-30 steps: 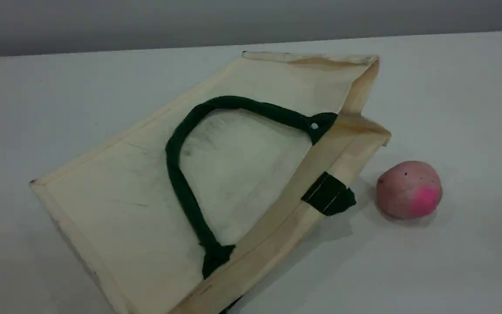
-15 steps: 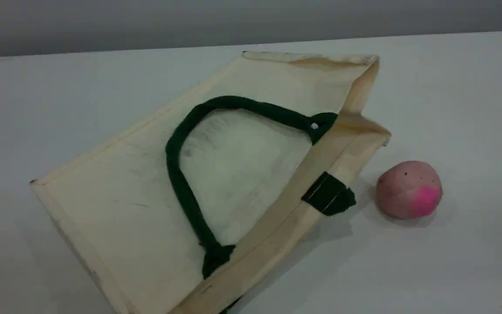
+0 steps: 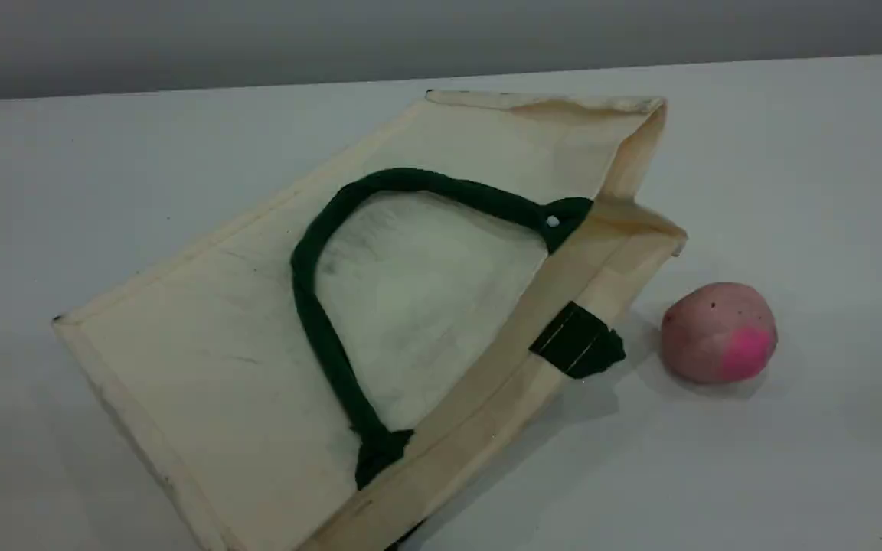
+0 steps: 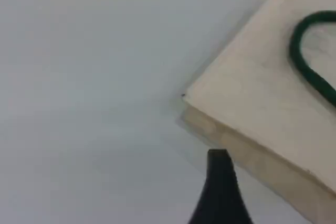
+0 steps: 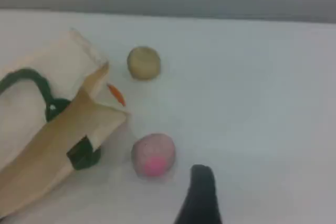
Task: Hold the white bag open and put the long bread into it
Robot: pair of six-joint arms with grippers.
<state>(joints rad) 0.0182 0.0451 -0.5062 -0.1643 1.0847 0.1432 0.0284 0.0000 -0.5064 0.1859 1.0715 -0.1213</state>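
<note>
Apparently flat white bag, mouth rightward

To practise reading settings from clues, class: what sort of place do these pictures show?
Probably a robot test bench, not a kitchen: bare white tabletop, plain grey wall, with a cream fabric tote bag and a pink round toy-like food laid out.

A plain white table fills most of the view, evenly lit, with soft, faint shadows. Behind its far edge runs a bare grey wall, darker than the tabletop.
</note>
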